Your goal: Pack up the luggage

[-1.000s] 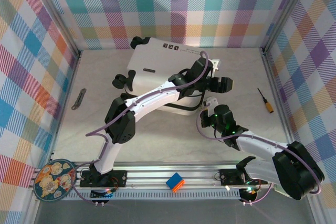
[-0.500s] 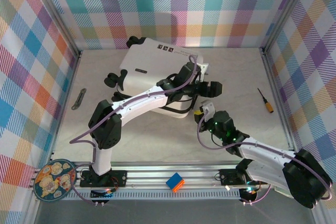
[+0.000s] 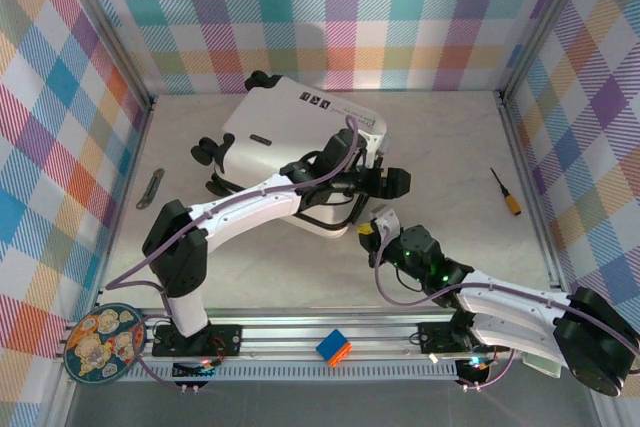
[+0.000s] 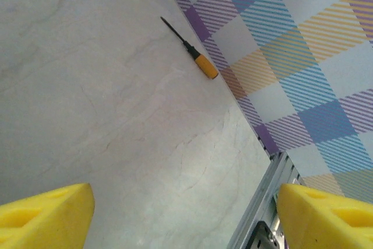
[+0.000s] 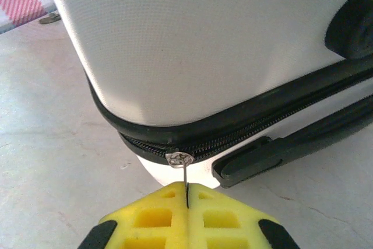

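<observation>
Swung leftward since a moment ago, the white suitcase (image 3: 290, 132) lies toward the desk's (image 3: 450, 147) back. My right pincer (image 5: 187, 193) clenches its zipper pull (image 5: 179, 160); my left pincer (image 3: 392, 182) hangs released. I'd tug steadily along the seam (image 5: 262, 107), keeping the tab straight.

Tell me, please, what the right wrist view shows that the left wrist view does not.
Right wrist: the white luggage and its black zipper seam, with the shut right gripper pinching the zipper pull. Left wrist: an orange-handled screwdriver by the plaid wall, beyond the open left gripper. Both: the pale table and yellow fingers.
</observation>
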`<act>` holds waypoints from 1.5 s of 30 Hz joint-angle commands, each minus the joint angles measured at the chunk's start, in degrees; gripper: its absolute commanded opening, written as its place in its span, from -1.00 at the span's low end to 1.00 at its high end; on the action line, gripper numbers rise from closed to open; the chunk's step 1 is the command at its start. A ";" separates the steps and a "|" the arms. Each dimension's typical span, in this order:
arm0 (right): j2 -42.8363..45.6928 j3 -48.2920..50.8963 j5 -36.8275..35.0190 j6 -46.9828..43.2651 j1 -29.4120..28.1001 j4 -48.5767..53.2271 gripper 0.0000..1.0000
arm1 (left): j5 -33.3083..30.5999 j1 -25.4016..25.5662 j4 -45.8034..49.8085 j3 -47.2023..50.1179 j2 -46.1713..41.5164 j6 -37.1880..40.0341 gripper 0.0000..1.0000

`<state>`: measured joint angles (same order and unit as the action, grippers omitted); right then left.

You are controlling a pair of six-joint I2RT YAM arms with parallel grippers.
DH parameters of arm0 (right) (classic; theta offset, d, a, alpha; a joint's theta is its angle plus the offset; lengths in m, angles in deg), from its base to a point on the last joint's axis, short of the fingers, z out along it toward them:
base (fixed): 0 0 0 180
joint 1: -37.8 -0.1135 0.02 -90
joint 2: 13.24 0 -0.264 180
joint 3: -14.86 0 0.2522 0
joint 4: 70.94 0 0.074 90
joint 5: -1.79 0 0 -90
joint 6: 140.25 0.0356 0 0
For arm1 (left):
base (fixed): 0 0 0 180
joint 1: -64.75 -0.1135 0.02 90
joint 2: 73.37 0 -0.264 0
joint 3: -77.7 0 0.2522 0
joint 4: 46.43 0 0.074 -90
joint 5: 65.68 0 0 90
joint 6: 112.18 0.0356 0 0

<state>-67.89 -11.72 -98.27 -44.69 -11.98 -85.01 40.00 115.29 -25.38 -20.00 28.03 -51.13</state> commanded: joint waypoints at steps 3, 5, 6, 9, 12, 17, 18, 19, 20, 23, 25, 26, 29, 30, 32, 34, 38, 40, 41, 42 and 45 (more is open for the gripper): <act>-1.93 1.20 -1.30 1.80 -2.61 -5.46 -1.00 | -7.76 -3.35 8.24 4.70 -5.76 2.65 0.64; -3.22 0.92 -0.75 1.91 -2.78 -6.74 -1.00 | -7.94 -3.35 10.73 4.91 -6.78 2.93 0.64; -3.83 0.72 -0.39 1.76 -2.78 -7.38 -1.00 | -8.17 -3.32 11.11 4.97 -7.25 3.03 0.64; -5.80 0.06 1.16 1.68 -2.82 -10.03 -1.00 | -8.56 -3.30 11.69 4.80 -8.42 3.33 0.64; -8.22 -1.28 2.58 1.43 -2.87 -11.25 -1.00 | -9.47 -3.32 12.54 4.25 -9.66 3.90 0.65; -11.84 -2.47 3.71 1.34 -2.87 -14.34 -1.00 | -10.91 -3.33 14.07 3.19 -10.57 4.60 0.66; -12.29 -2.60 3.88 1.45 -2.87 -14.89 -1.00 | -10.89 -3.35 14.07 3.13 -10.69 4.68 0.66; -12.64 -2.71 4.11 1.53 -2.87 -15.24 -1.00 | -10.77 -3.29 14.07 3.19 -10.83 4.69 0.66; -12.96 -2.74 4.38 1.67 -2.87 -15.57 -1.00 | -10.84 -3.34 14.07 3.18 -10.95 4.69 0.66; -13.71 -3.46 5.96 2.06 -2.87 -15.93 -1.00 | -11.28 -3.35 14.16 3.34 -10.97 4.62 0.67; -14.23 -3.89 6.77 2.21 -2.87 -15.93 -1.00 | -11.07 -3.32 14.07 3.44 -10.71 4.48 0.67; -14.49 -4.07 7.14 2.36 -2.87 -16.06 -1.00 | -11.03 -3.30 13.98 3.61 -10.57 4.35 0.66; -15.58 -4.74 8.39 2.78 -2.87 -16.41 -1.00 | -10.67 -3.28 13.31 4.33 -10.36 3.70 0.66; -16.10 -4.92 8.81 2.87 -2.87 -16.75 -1.00 | -10.25 -3.33 12.90 4.53 -10.27 3.44 0.66; -17.02 -5.37 9.32 3.17 -2.87 -17.27 -1.00 | -9.55 -3.19 12.40 4.88 -10.18 3.03 0.66; -17.95 -5.71 9.92 3.46 -2.91 -17.92 -1.00 | -9.59 -3.04 12.23 5.00 -10.24 2.94 0.66; -19.58 -6.51 10.35 3.96 -2.87 -18.82 -1.00 | -9.57 -2.94 12.10 5.15 -10.22 2.88 0.66; -20.17 -6.69 10.68 4.06 -2.87 -19.42 -1.00 | -9.45 -2.90 11.96 5.20 -10.17 2.76 0.66; -20.39 -6.84 10.83 4.19 -2.87 -19.53 -1.00 | -9.44 -2.90 11.79 5.30 -10.20 2.67 0.66; -20.70 -7.00 11.01 4.32 -2.87 -19.67 -0.99 | -9.45 -2.78 11.78 5.29 -10.17 2.68 0.65; -21.27 -7.31 11.75 4.63 -2.87 -20.06 -0.98 | -9.52 -2.81 11.71 5.29 -10.26 2.67 0.66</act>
<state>-88.35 -17.34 -89.57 -41.30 -14.41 -101.53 30.43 112.98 -15.79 -15.78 18.05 -47.92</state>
